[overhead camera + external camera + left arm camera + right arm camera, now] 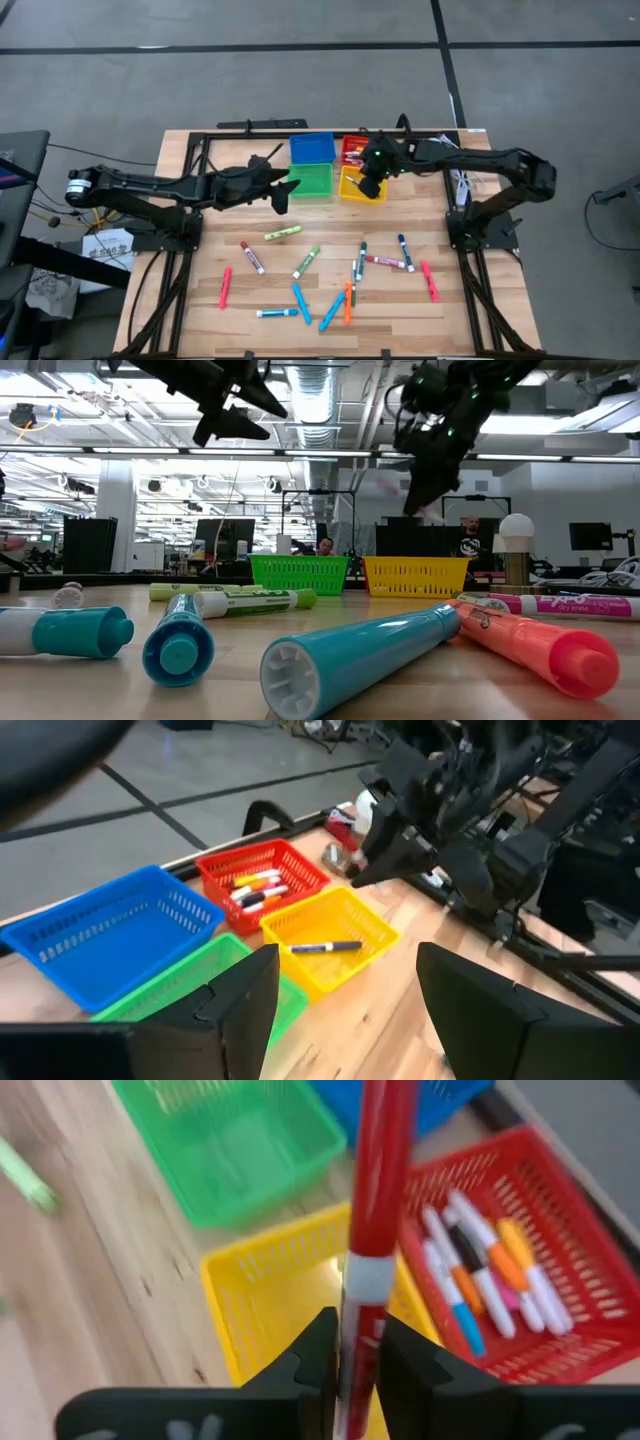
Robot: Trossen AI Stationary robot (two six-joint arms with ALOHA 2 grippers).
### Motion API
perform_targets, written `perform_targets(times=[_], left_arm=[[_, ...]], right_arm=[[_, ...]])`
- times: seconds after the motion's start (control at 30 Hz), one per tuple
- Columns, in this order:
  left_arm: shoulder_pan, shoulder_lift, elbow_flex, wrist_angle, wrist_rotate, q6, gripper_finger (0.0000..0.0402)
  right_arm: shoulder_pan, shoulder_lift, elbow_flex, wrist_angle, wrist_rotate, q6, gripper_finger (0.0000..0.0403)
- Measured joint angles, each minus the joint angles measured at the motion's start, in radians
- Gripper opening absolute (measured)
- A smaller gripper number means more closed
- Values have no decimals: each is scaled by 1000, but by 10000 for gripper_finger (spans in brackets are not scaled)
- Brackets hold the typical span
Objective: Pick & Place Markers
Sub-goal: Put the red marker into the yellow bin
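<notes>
Table: a light wooden table (190,310) with a black frame along its edges.
Far edge, middle: four small plastic bins side by side in a block — blue bin (311,148), red bin (351,147), green bin (312,182), yellow bin (356,186).
Near half: loose markers (330,272) scattered flat on the wood, lying at many angles, some crossing or touching.
Marker colours: pink, red, green, light green, blue, teal, orange.
Left side: a pink marker (225,287) lies apart from the rest.
</notes>
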Motion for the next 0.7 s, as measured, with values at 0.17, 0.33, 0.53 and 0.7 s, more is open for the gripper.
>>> perform_targets(times=[0.17, 0.33, 0.53, 0.7], left_arm=[[0, -9, -11, 9, -9, 1, 236], [0, -9, -11, 8, -9, 3, 236], [-1, -8, -11, 8, -9, 4, 236], [-1, -8, -13, 7, -8, 6, 236]], right_arm=[[1, 121, 39, -2, 0, -66, 37], [1, 216, 78, -73, -1, -91, 28], [4, 264, 85, -87, -2, -90, 50], [9, 273, 85, -94, -11, -88, 49]])
